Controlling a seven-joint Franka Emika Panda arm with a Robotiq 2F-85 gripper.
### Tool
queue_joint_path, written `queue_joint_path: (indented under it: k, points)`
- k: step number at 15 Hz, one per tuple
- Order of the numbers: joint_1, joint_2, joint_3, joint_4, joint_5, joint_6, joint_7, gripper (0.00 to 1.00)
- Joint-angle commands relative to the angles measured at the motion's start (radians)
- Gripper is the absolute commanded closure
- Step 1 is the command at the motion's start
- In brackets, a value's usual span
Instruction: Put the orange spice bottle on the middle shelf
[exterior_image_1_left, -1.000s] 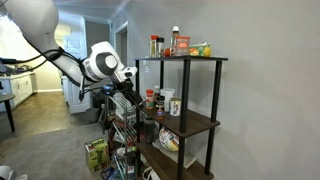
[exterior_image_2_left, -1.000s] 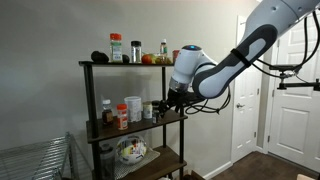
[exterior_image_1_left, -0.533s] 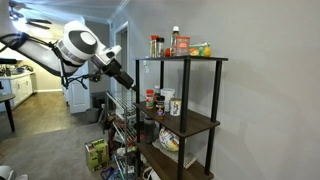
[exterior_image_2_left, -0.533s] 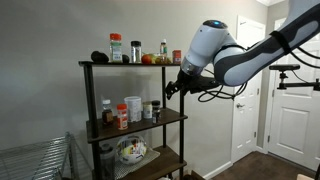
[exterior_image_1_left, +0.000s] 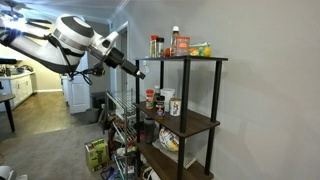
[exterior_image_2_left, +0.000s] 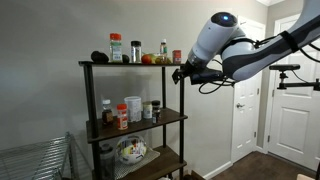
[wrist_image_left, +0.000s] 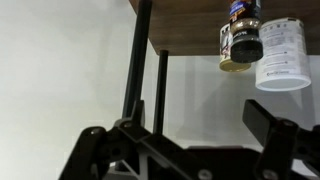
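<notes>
In the wrist view the fingers (wrist_image_left: 95, 140) stand wide apart at the bottom of the frame with nothing between them; the gripper (wrist_image_left: 185, 132) holds nothing. At the upper right of that frame a dark-capped jar (wrist_image_left: 240, 45) and a white container (wrist_image_left: 282, 55) sit against a brown board. In both exterior views the gripper (exterior_image_1_left: 138, 71) (exterior_image_2_left: 178, 73) hangs clear of the rack (exterior_image_2_left: 85, 100), off its end and about level with the top board. The orange spice bottle (exterior_image_2_left: 122, 117) appears to stand upright on the middle shelf (exterior_image_2_left: 172, 117), just beside other containers. Judged from this, the placing looks done and the arm is going on to reach toward the top shelf.
</notes>
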Motion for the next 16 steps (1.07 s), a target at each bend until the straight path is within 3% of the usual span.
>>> queue_joint_path:
  k: [1,7,16]
  points:
    - [-0.076,-0.006,0.044,0.056,-0.083,0.005,0.143,0.00]
    - [-0.169,0.045,0.100,0.189,-0.181,-0.025,0.262,0.00]
    - [-0.256,0.208,0.183,0.368,-0.261,-0.107,0.294,0.00]
